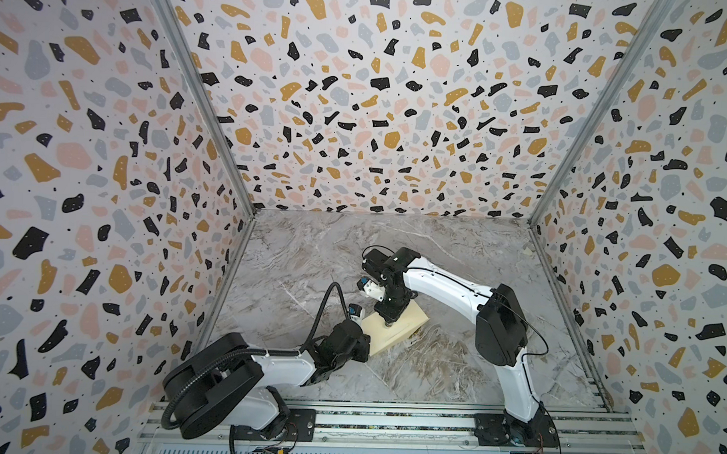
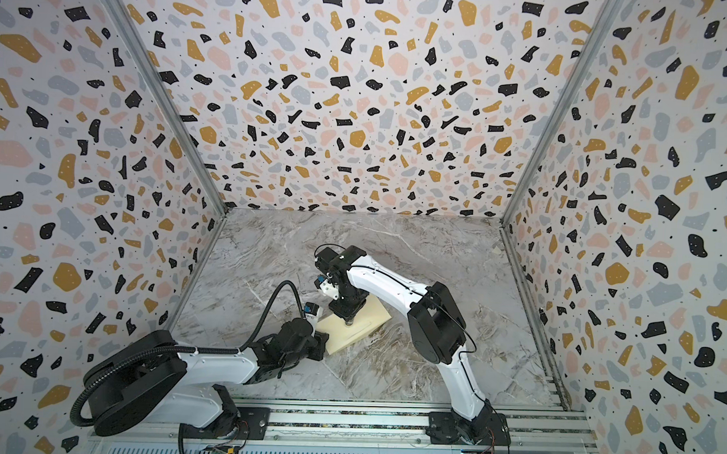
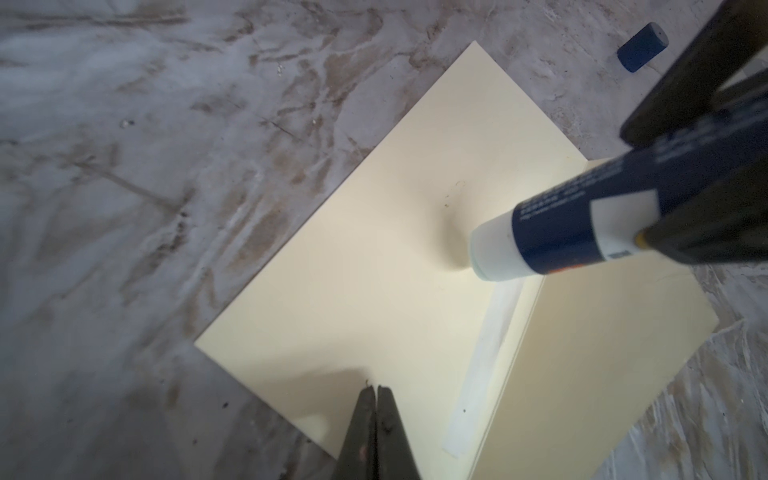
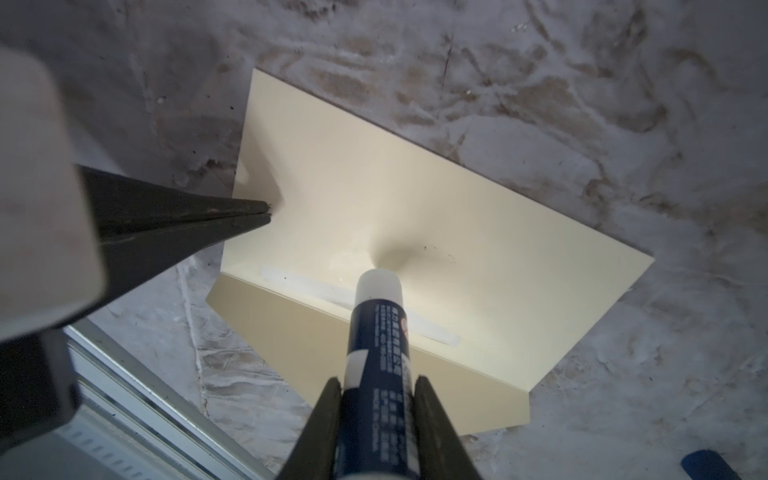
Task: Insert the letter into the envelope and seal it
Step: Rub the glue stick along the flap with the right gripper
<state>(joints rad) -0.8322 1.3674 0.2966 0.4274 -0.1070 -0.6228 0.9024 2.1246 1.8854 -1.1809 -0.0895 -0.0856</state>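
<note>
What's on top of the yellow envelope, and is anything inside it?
The glue stick presses its white tip on the envelope, beside a white streak. The left gripper, fingers shut, touches it near one edge. Its inside is covered, so no letter shows.

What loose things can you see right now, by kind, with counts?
Envelope: 1
Glue stick: 1
Blue cap, off the stick: 1
Total: 3

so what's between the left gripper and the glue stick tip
Only bare envelope paper, in both wrist views; the white glue streak runs beside that stretch.
</note>
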